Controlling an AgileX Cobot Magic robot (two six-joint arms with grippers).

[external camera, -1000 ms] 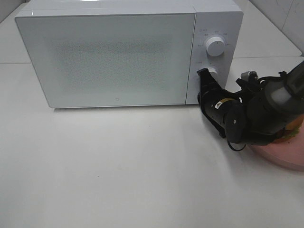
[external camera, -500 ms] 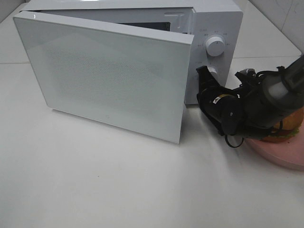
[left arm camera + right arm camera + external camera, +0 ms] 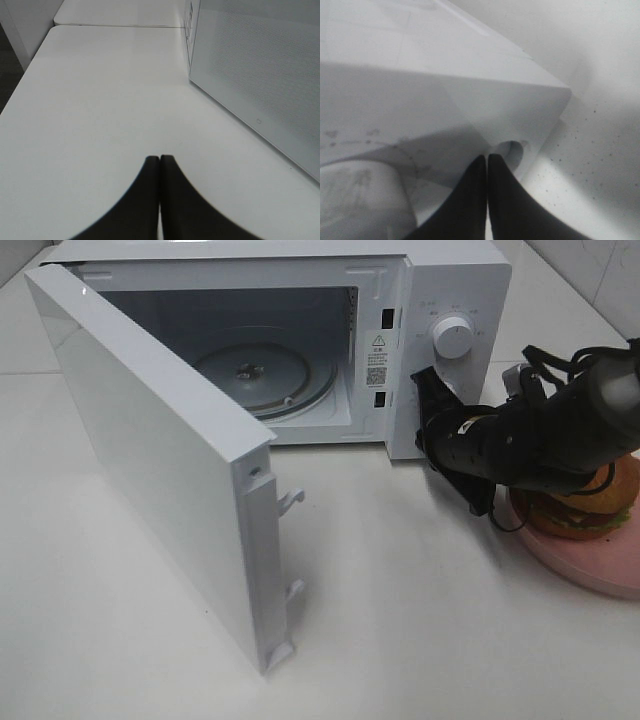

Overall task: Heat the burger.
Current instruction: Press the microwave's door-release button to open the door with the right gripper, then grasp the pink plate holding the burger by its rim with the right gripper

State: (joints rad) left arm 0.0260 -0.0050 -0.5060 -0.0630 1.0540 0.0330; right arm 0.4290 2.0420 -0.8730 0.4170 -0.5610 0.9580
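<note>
Right hand: fingers pressed together, nothing between them. Tips sit at the lower part of the microwave's control panel, under the upper knob. In the right wrist view the shut tips point at a small round recess near the panel's lower corner; cannot tell whether they touch it.

Left hand: fingers pressed together, empty, hovering over bare table just beside the outer face of the microwave door. Not visible in the high view.

Table: white, carries everything.

Microwave: white, at the back of the table, control panel on its right side.

Door: hinged on the left, standing wide open, free edge toward the camera. Two latch hooks show on that edge.

Cavity: lit, holds only the glass turntable, lying flat on the floor of the oven.

Right arm: black, reaches in from the right edge, crossing in front of the plate.

Plate: pink, round, on the table to the right of the microwave, partly cut off by the frame edge.

Burger: on the pink plate, outside the oven, brown bun and layers showing; its upper part is hidden behind the right arm.

Upper knob: white, round, above the right hand's tips.
</note>
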